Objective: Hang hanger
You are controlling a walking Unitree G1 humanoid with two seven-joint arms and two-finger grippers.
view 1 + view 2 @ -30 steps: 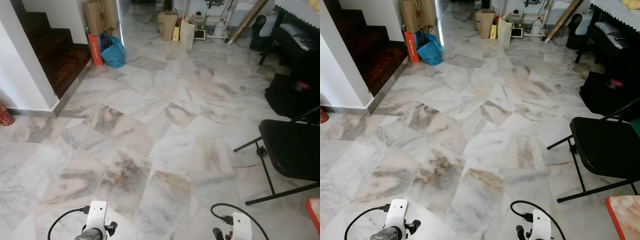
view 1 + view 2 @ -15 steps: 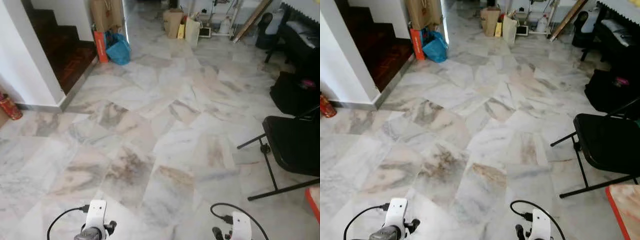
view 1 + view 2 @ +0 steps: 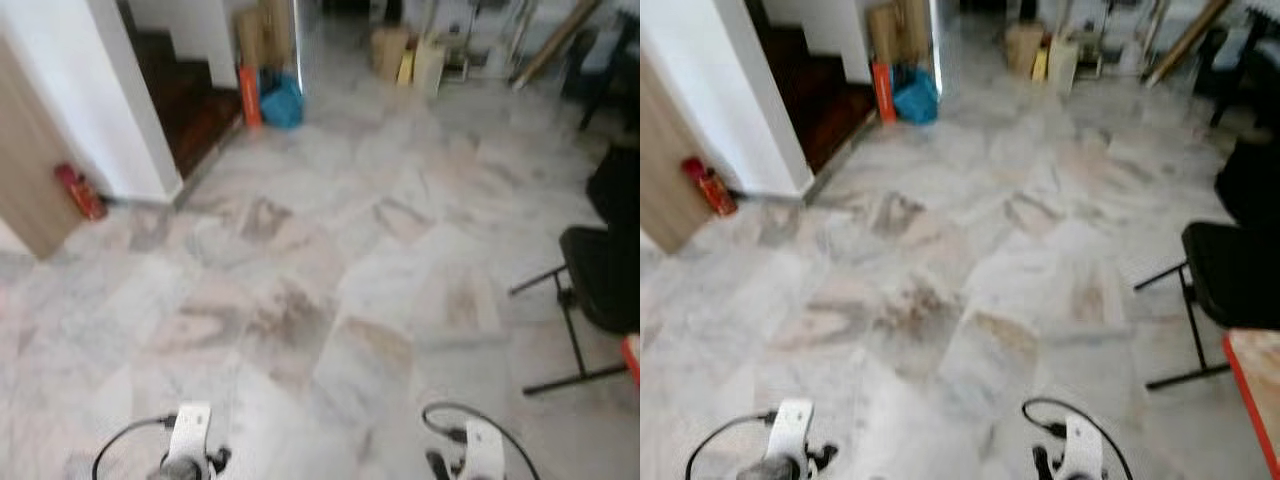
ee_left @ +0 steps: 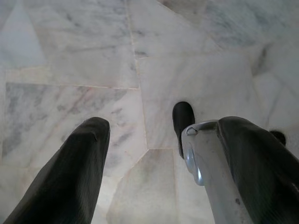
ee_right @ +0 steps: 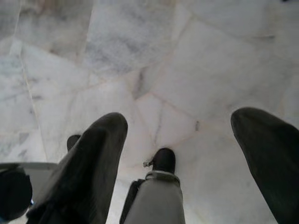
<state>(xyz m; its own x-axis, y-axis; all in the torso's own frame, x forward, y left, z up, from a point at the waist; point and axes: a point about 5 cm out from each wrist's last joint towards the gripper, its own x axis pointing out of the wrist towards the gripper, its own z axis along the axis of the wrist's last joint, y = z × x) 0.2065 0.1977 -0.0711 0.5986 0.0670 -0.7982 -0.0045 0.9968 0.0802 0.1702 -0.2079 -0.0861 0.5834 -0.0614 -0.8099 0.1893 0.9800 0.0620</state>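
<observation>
Both arms hang low over the marble floor (image 3: 330,290). My left gripper (image 4: 166,128) is open, its two black fingers (image 4: 74,168) spread wide with only floor tiles between them. My right gripper (image 5: 182,119) is open as well, holding nothing. The white wrist mounts of both arms, the left (image 3: 190,440) and the right (image 3: 482,450), sit at the bottom edge of the eye views. My own silver leg and black foot (image 4: 183,116) lie below the left gripper. The picture is blurred.
A black folding chair (image 3: 600,270) stands at the right, with a red-edged table corner (image 3: 1255,380) near it. On the left are a wooden panel (image 3: 25,180), a red fire extinguisher (image 3: 78,190), a white wall (image 3: 90,90) and dark stairs (image 3: 190,100). Bags and boxes (image 3: 280,95) line the far end.
The whole picture has slid to the right and blurred, so the camera has turned left. The wooden panel and fire extinguisher have come into view. Both arms hang as before.
</observation>
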